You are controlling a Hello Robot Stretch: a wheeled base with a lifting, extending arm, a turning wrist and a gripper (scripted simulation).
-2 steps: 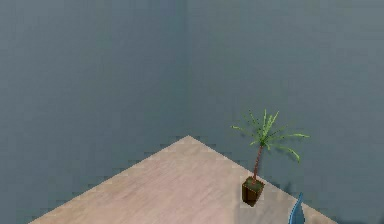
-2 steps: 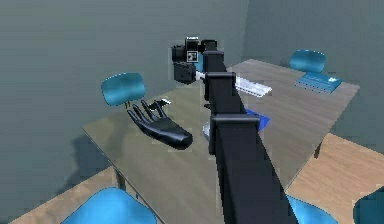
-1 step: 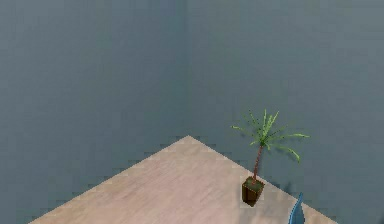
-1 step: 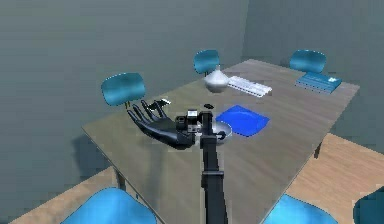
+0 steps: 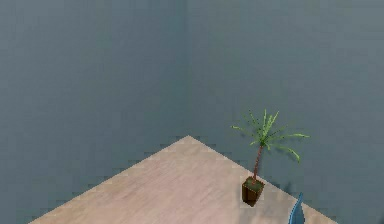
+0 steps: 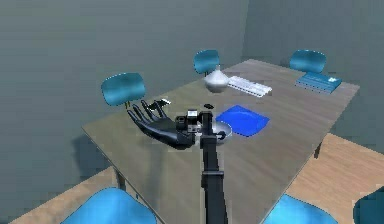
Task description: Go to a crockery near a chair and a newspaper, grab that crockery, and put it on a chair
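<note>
The arm point(image 6: 210, 185) reaches across the table point(image 6: 300, 128); whether its gripper point(image 6: 152, 113) holds anything I cannot tell. Farther right, a pale pot point(image 6: 215, 81) beside the newspaper point(image 6: 248, 87): probably stiff, smooth, breakable; grip its narrow top.

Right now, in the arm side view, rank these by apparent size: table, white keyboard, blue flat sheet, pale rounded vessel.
1. table
2. blue flat sheet: looks somewhat larger than the keyboard, but it lies nearer the camera, so this pair is unsure
3. white keyboard
4. pale rounded vessel
</note>
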